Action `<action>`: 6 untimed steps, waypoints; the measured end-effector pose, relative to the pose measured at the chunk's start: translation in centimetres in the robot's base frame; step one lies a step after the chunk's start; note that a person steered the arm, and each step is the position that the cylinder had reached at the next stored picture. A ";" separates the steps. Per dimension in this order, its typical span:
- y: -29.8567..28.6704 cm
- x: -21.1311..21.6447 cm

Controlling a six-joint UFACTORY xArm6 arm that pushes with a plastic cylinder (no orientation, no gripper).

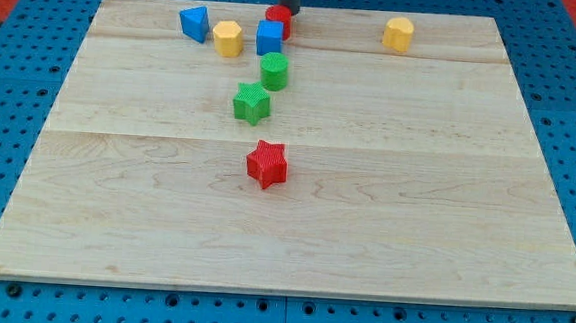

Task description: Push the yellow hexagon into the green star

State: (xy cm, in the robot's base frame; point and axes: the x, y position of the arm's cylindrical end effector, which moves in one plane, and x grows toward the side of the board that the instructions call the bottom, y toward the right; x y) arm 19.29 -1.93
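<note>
The yellow hexagon (227, 39) lies near the view's top, left of centre, between a blue triangle (194, 23) and a blue cube (269, 37). The green star (252, 103) lies below and slightly right of the hexagon, apart from it. My tip (288, 11) is at the board's top edge, just behind a red cylinder (279, 20), right of the hexagon and above the blue cube. The tip does not touch the hexagon.
A green cylinder (274, 71) sits between the blue cube and the green star, close to the star's upper right. A red star (267, 164) lies below the green star. A second yellow block (399, 34), rounded in shape, lies at the top right.
</note>
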 end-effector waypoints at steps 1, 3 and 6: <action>-1.6 0.0; -6.7 1.5; -8.2 7.3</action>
State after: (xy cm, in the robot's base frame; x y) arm 26.55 -10.17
